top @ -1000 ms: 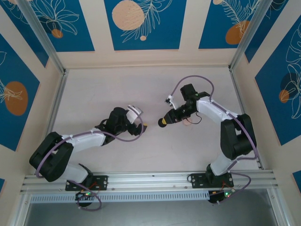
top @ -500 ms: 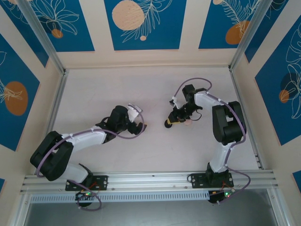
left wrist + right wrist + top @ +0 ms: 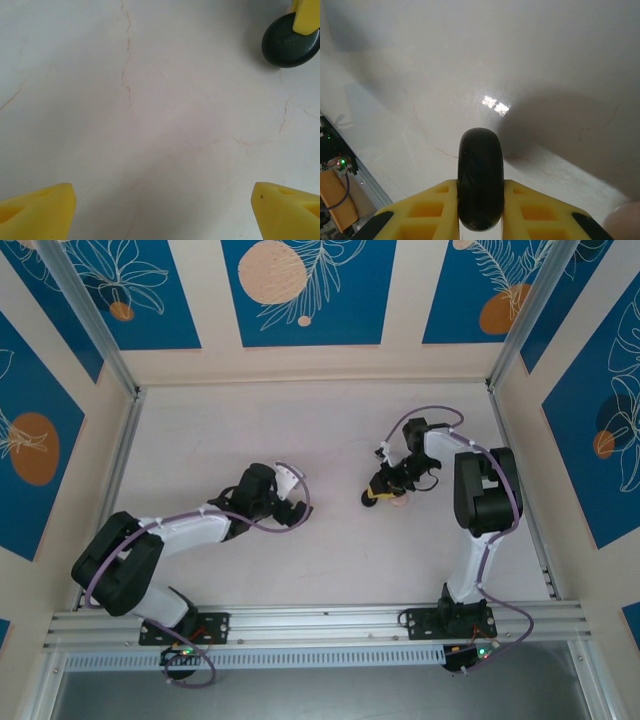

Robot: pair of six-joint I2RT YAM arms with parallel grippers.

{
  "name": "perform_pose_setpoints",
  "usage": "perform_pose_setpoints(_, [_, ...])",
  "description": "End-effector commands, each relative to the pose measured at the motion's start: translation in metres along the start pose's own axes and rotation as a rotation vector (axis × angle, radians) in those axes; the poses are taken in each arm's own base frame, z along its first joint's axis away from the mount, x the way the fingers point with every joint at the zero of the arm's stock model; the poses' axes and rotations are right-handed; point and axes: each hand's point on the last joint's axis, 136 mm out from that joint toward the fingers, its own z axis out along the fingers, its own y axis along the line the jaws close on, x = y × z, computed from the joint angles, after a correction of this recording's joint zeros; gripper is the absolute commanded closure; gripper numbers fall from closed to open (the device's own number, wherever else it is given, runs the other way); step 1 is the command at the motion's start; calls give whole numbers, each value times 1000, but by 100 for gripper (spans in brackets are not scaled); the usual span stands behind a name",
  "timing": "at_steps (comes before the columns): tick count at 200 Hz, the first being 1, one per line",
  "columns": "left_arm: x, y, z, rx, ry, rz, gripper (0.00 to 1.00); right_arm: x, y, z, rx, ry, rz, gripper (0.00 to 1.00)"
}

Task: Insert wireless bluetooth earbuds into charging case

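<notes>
The right gripper (image 3: 377, 496) is closed on the charging case (image 3: 480, 170). In the right wrist view the black puck stands on its edge, pressed between the two yellow fingers (image 3: 532, 210). Seen from above, this gripper is at about 3 o'clock from the middle of the table (image 3: 230, 430), and a flat pale-pink disc (image 3: 401, 503) lies just beside it, also at 3 o'clock. The left gripper (image 3: 298, 510) is at about 9 o'clock from the case, apart from it, and its jaws are wide open over the bare table (its yellow fingertips (image 3: 37, 210) are in the lower corners of the left wrist view). There the case appears at about 1 o'clock.
</notes>
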Motion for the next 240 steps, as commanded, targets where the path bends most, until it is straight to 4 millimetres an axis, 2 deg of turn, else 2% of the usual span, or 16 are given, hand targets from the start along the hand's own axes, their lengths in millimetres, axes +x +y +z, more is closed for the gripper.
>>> perform_pose_setpoints(1, [-8, 0, 1, 3, -3, 4, 10, -2, 5, 0, -43, 13, 11, 78])
perform_pose_setpoints(31, [-8, 0, 1, 5, -3, 9, 10, -2, 0, 1, -23, 13, 20, 78])
perform_pose_setpoints(86, [-9, 0, 1, 8, -2, 12, 10, -3, -7, 0, 12, 19, 41, 71])
perform_pose_setpoints(176, [-9, 1, -2, -1, 0, 22, 10, -7, -8, -8, 74, -6, 33, 62])
perform_pose_setpoints(240, [-11, 5, -6, -29, 1, 31, 9, -13, -5, -12, 97, -30, 24, 60])
